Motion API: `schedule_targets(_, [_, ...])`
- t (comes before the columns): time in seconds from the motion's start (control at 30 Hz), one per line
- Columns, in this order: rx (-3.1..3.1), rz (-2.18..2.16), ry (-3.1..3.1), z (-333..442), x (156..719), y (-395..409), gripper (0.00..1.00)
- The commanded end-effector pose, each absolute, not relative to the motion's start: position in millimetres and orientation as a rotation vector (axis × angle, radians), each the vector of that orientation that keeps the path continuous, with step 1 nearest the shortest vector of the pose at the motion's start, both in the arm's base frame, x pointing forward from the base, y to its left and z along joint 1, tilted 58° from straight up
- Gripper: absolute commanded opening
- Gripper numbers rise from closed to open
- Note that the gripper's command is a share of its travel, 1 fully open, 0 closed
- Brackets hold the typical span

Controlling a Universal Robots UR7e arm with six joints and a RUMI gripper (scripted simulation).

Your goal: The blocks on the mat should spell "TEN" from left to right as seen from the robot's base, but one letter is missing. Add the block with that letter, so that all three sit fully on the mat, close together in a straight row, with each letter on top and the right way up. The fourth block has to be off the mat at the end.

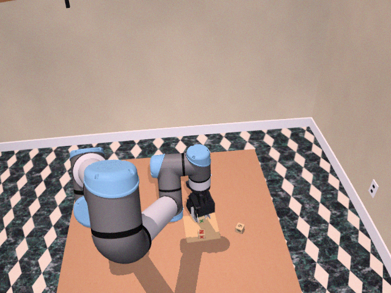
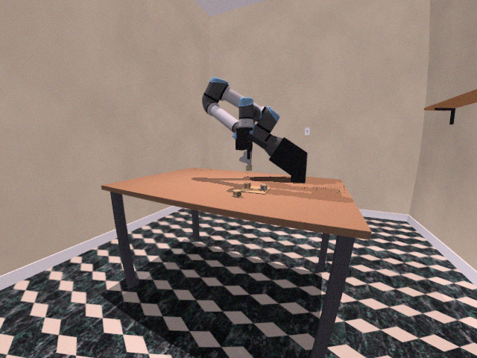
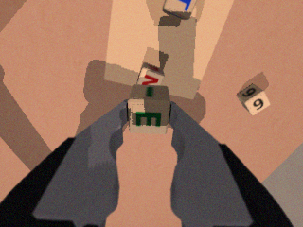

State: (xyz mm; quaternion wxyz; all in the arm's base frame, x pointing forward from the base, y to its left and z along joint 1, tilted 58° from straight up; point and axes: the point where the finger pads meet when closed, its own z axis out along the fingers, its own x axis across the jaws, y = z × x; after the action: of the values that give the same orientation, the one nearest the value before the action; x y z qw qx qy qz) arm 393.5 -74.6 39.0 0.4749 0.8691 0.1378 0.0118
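Note:
My gripper (image 3: 149,102) (image 1: 200,218) (image 2: 248,165) is shut on a wooden block with a green E (image 3: 149,113) (image 1: 201,221) and holds it in the air over the light tan mat (image 3: 128,33) (image 1: 191,232) (image 2: 255,191). On the mat, right under the held block, sits a block with a red N (image 3: 151,76) (image 1: 201,234) (image 2: 246,186). A block with a blue letter (image 3: 179,6) (image 2: 263,187) sits at the mat's other end, cut off by the frame's edge in the wrist view. A block marked 9 (image 3: 254,99) (image 1: 239,227) (image 2: 237,194) lies off the mat.
The orange table (image 1: 252,189) (image 2: 173,185) carries the mat and the arm's black base (image 2: 291,159). The arm's elbow and forearm (image 1: 113,204) hang over the table's left part. The arm's shadow falls across the mat.

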Motion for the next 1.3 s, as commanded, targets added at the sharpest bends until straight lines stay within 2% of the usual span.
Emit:
schedule_targets(0.0, [2.132, 0.095, 0.180, 26, 398, -64, 0.09])
schedule_targets(1.27, [2.137, 0.200, -0.006, 7, 400, -51, 0.09])
